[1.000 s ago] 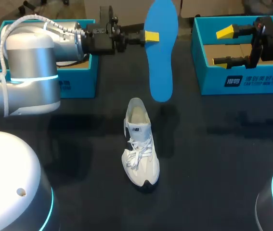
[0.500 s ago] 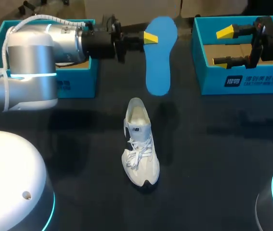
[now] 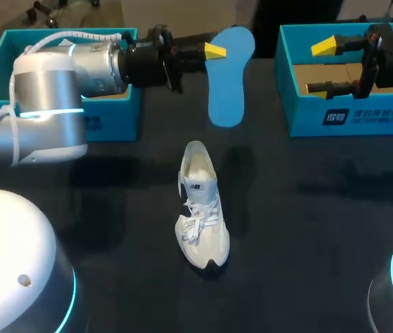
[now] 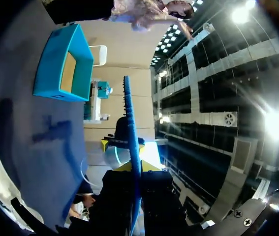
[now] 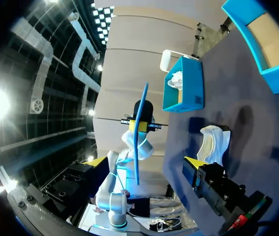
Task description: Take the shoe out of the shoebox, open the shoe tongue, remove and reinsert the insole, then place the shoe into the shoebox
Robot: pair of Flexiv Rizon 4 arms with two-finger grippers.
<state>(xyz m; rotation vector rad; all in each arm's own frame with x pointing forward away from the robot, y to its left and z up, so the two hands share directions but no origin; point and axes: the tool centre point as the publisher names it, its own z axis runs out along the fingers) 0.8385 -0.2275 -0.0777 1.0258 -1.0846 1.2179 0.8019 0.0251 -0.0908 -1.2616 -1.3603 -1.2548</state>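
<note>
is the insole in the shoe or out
Out: the left gripper holds the blue insole up, apart from the white shoe.

A dark desk (image 3: 307, 229) fills almost the whole head view, from the bottom edge up to near the top. Its top is flat and black, with soft grey shadows in the middle and at the right. In the right wrist view, a bit of crumpled white paper (image 5: 177, 78) shows in the upper middle of the frame.
</note>
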